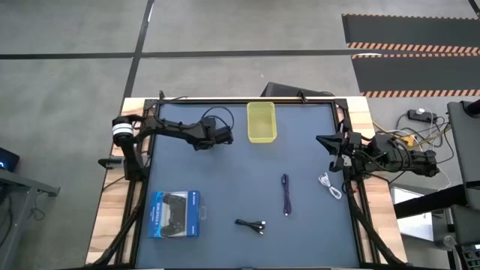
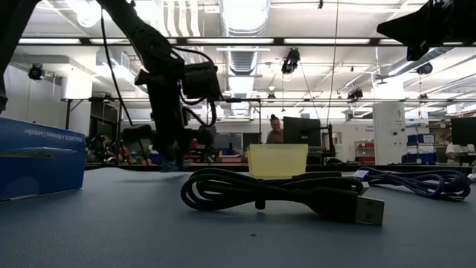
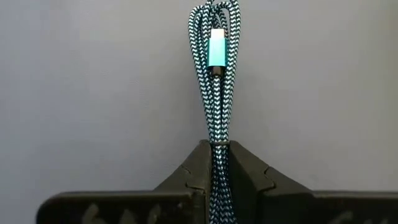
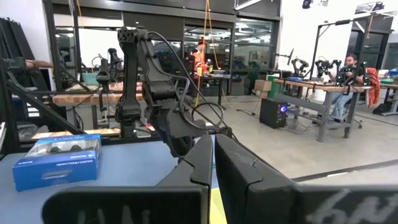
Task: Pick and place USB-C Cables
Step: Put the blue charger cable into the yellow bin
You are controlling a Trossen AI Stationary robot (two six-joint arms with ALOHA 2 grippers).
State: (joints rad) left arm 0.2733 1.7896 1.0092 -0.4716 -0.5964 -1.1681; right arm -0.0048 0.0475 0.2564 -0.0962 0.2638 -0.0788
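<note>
My left gripper (image 3: 216, 149) is shut on the teal braided cable (image 3: 215, 81), a folded bundle with a teal plug (image 3: 216, 48). In the high view this gripper (image 1: 223, 139) is over the table's far left part, just left of the yellow bin (image 1: 262, 121). The purple cable (image 1: 286, 193), the white cable (image 1: 330, 185) and the black cable (image 1: 251, 224) lie flat on the mat. My right gripper (image 1: 322, 140) waits shut at the table's right edge, touching nothing. My left gripper pinches the teal cable's folded bundle between its two fingers at one end (image 3: 216, 163), several strands together. The strands run along the fingers and reach out past their tips to the looped end (image 3: 214, 9). Whether the bundle touches the mat, I cannot tell.
A blue-and-black retail box (image 1: 175, 214) lies at the near left of the mat. In the low view the black cable (image 2: 282, 193) is closest, the yellow bin (image 2: 277, 158) stands behind it. A person sits in the room beyond the table.
</note>
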